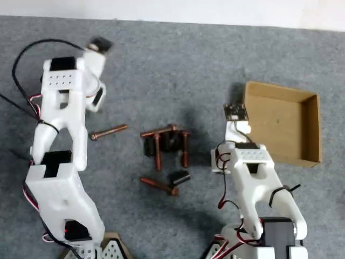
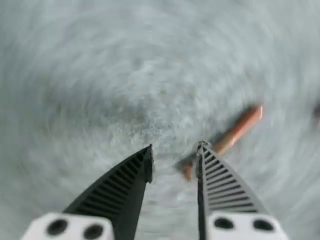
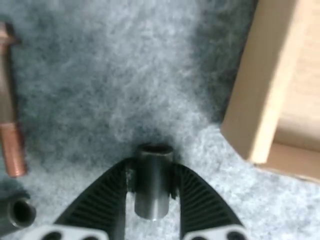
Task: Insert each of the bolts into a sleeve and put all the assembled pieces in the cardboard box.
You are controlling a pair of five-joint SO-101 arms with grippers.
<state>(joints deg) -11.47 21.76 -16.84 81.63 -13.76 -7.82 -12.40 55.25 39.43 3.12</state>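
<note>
- Our right gripper (image 3: 151,172) is clenched on a dark sleeve (image 3: 151,195). The sleeve lies lengthwise between the fingers, with its open end pointing away from the wrist. We judge this keeps the mouth free for a bolt.
- This sleeve is still on the mat (image 3: 100,75), near the wall of the box (image 3: 260,100).
- Our left gripper (image 2: 175,150) has its fingers spread and grasps nothing. One lone bolt (image 2: 240,127) lies just beside one finger, so it is probably the next thing to take.
- The other bolts (image 1: 158,154) and several more sleeves (image 1: 171,143) lie together between the arms.
- By our judgement, no piece has reached the box yet, so the task is near its start.
</note>
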